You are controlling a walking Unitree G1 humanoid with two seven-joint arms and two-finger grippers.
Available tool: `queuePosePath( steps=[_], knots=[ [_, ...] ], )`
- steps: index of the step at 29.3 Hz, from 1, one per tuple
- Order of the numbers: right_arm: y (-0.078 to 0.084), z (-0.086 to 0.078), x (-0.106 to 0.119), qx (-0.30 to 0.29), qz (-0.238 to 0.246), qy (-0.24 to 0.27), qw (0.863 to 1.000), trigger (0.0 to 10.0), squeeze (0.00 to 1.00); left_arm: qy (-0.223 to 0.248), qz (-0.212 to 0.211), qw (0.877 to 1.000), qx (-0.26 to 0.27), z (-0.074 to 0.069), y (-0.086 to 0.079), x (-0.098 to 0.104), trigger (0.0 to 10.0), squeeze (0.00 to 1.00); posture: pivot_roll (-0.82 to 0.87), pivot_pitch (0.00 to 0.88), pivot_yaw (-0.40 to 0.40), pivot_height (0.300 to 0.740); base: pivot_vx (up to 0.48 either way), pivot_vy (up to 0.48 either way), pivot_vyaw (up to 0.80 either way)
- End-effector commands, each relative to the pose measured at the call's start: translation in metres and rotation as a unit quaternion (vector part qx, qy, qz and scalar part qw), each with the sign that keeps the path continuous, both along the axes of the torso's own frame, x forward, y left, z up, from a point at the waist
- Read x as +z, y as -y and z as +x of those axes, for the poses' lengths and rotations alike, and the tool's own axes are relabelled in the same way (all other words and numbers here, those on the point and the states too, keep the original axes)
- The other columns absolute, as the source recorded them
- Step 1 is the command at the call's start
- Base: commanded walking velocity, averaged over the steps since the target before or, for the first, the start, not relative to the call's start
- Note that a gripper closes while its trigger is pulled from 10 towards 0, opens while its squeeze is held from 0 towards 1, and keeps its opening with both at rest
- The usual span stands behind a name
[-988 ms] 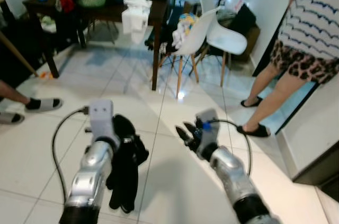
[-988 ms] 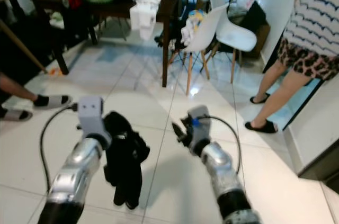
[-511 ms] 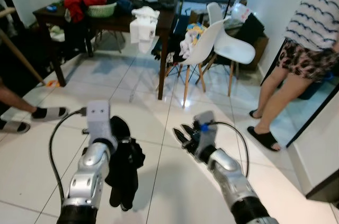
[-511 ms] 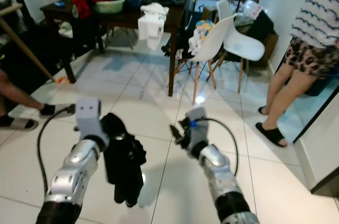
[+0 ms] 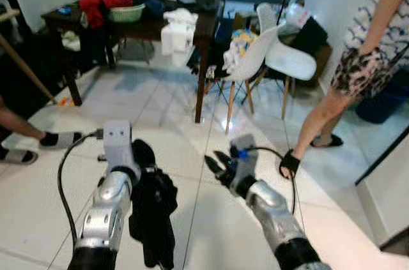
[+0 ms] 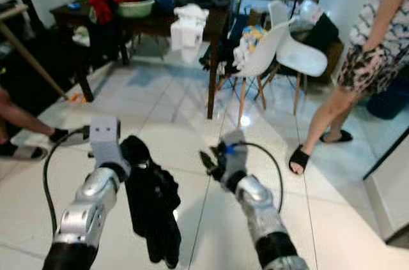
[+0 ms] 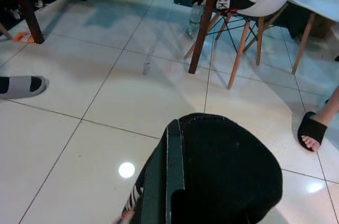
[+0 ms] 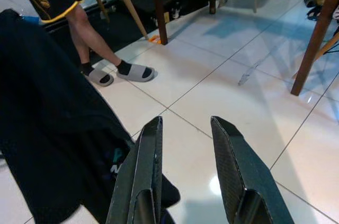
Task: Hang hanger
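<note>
from the head views i have the left gripper [image 5: 142, 166] raised over the white tiled floor [image 5: 160, 117], clamped on a limp black garment [image 5: 153, 209] that droops beside my silver forearm; i can't make out the hanger itself under the cloth. no rail to hang it on is visible, so i judge hanging is all yet to do. left wrist view: black fabric bunched over the fingers. right wrist view: the right gripper [image 8: 185, 168] holds nothing, fingers narrowly parted, beside the dark cloth.
</note>
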State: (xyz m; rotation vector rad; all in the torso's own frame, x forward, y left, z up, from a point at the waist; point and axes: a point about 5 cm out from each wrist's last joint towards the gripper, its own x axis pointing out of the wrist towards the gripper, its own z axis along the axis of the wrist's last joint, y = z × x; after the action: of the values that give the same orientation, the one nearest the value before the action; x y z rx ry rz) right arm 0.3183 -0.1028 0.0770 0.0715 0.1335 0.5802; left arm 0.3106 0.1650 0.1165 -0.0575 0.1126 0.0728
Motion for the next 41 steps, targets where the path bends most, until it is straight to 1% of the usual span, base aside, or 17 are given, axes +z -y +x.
queuePosePath(
  steps=[1,41],
  knots=[
    [0.0078,-0.0004,-0.0029,-0.009,-0.005,-0.009,1.000,10.0,0.00,0.003,-0.001,1.000,-0.009,0.0008,0.0044,0.0021,10.0,0.00,-0.02,0.000,-0.055,0.740,0.304,0.000,-0.80],
    [0.0055,-0.0015,-0.0061,-0.005,-0.009,-0.017,1.000,10.0,0.00,0.005,-0.007,1.000,-0.013,-0.0015,0.0038,0.0018,10.0,0.00,-0.02,0.000,-0.054,0.740,0.320,0.000,0.00]
  ],
)
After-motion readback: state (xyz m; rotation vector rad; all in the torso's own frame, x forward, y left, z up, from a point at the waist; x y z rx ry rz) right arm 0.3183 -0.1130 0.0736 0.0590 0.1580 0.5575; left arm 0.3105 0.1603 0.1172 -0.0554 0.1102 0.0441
